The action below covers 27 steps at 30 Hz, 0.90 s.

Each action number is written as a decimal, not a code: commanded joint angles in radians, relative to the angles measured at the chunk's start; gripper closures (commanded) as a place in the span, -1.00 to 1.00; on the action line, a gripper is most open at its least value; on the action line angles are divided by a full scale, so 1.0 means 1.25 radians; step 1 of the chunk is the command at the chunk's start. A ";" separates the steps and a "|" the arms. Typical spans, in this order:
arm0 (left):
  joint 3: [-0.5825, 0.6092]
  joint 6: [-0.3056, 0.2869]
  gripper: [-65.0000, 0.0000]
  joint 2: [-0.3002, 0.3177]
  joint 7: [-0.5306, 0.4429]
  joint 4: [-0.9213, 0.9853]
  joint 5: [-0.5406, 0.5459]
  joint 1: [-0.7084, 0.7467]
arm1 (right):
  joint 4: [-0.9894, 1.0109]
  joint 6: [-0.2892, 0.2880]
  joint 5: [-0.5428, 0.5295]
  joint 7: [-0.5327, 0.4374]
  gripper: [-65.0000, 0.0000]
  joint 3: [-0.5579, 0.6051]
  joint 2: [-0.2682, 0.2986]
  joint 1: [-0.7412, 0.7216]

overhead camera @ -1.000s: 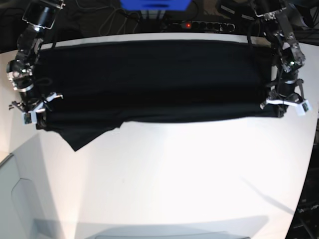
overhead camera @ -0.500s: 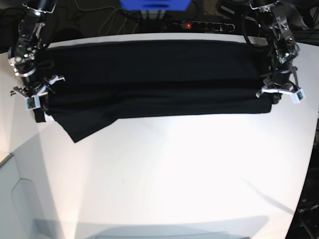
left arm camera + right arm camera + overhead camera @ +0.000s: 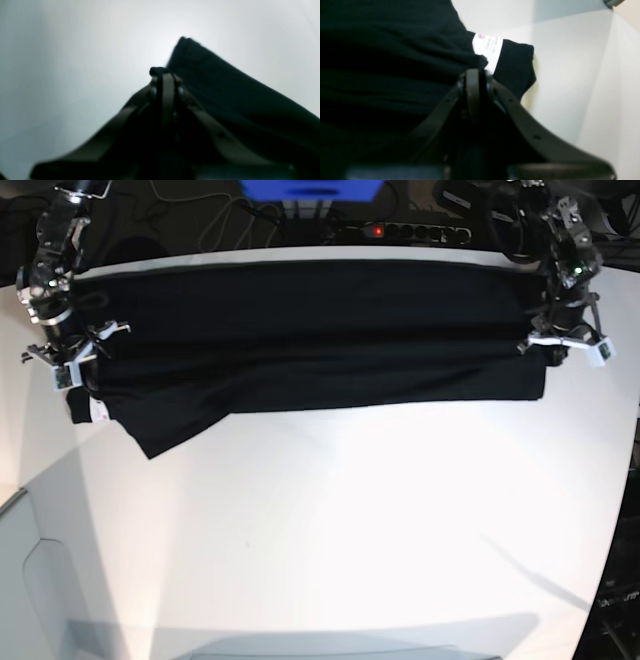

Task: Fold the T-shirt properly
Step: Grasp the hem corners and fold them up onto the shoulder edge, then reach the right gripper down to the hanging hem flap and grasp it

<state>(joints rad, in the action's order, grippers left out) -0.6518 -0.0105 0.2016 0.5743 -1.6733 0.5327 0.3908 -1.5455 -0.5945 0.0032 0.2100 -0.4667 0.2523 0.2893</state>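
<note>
The black T-shirt (image 3: 320,340) lies as a long band across the far part of the white table (image 3: 350,530), with one sleeve corner (image 3: 165,435) sticking out toward the near left. My left gripper (image 3: 562,345) is shut on the shirt's right end. In the left wrist view its jaws (image 3: 162,72) pinch a black fold, and the cloth (image 3: 237,105) trails away to the right. My right gripper (image 3: 72,365) is shut on the left end. The right wrist view shows it (image 3: 473,72) clamped on cloth beside a white care label (image 3: 486,47).
A black power strip (image 3: 400,230) with a red light, a blue object (image 3: 310,190) and cables sit beyond the table's far edge. A pale grey surface (image 3: 30,580) borders the table at the near left.
Both grippers have moved toward the far edge, carrying the shirt's ends with them. The shirt's near edge has drawn back, so the band is narrower.
</note>
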 commanded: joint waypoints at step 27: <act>-0.040 0.004 1.00 0.003 -0.027 -0.018 -0.005 0.040 | -0.044 -0.083 -0.002 -0.015 0.75 -0.047 0.000 0.076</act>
<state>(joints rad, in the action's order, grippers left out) -0.6941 -0.0143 0.1947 0.5667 -1.6814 0.5323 0.4377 -1.5856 -0.6880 0.0082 0.2131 -0.5175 0.2333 0.3851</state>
